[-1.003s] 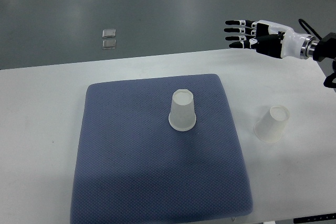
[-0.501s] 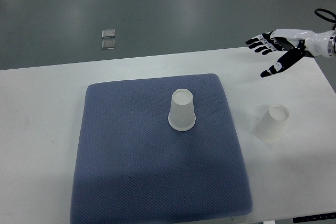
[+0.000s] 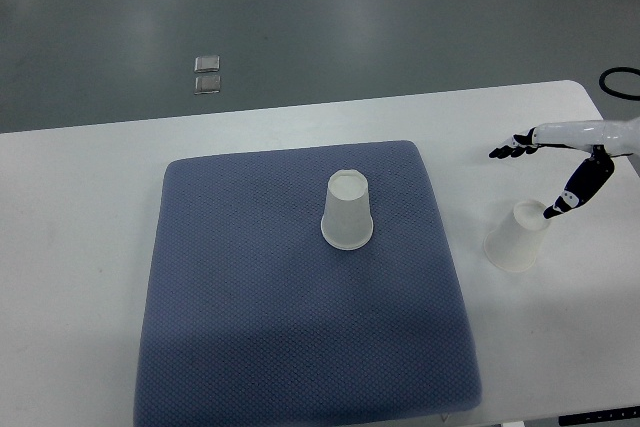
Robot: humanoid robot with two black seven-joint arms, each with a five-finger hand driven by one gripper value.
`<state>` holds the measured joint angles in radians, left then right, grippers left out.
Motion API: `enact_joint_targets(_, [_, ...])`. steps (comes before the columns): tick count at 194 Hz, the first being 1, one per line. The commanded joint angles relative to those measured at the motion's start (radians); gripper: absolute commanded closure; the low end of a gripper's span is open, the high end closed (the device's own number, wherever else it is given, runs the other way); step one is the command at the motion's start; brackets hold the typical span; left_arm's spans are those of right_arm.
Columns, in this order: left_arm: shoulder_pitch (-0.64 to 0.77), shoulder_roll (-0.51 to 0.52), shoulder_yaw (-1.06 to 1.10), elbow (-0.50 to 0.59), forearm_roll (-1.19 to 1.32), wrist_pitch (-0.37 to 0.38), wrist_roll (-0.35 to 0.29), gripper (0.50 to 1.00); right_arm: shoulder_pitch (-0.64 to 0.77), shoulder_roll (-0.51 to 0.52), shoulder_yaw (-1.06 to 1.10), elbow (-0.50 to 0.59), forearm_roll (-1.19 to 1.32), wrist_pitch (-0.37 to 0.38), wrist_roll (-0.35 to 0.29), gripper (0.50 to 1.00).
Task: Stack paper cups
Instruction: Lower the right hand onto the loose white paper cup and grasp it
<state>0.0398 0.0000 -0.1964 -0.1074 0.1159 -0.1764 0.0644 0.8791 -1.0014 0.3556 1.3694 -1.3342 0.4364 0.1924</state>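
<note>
White bench [image 3: 80,207] with a blue mat [image 3: 250,327] square in the middle, covering most of the near half. On the mat, slightly right of centre and toward the far side: one cup [image 3: 347,211], upside down, base up, standing straight. Translucent white, nothing touching it.

Second cup [image 3: 519,236] off the mat, on bare bench just to the right of the mat's right edge. Also upside down by the look of it, tipped a bit in the view, closed base toward upper right. Well apart from the first cup, mat edge between them.

Right hand [image 3: 548,175] in from the right edge, white shell with black fingertips. Fingers [image 3: 508,149] stretched out to the left, spread loosely, hovering above the bench beyond the second cup. Thumb [image 3: 575,193] angled down and back, black tip right at the top rim of the second cup. Touching or just above it? Can't tell from this angle. Nothing gripped either way, hand clearly released, cup sitting between thumb and fingers rather than enclosed.

Only a short bit of forearm in view at the right edge, plus a loop of black cable [image 3: 620,82] beyond the bench corner there.

Past the far edge of the bench: grey floor [image 3: 350,17], two small square plates [image 3: 208,74] set into it at upper left, one behind the other.

Cups not stacked, each on its own spot.
</note>
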Motion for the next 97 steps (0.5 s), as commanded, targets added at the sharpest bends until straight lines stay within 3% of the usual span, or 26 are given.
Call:
enact_joint_targets(1, [0.0,0.0,0.0,0.0,-0.001,0.0,0.0,0.5,-0.023,0.01,-0.026,0.003,-0.025,-0.048,0.001,0.576])
enact_joint_targets(97, [0.0,0.0,0.0,0.0,0.001,0.0,0.0,0.5,-0.042,0.047,-0.214,-0.043,-0.086,-0.292,-0.001,0.583])
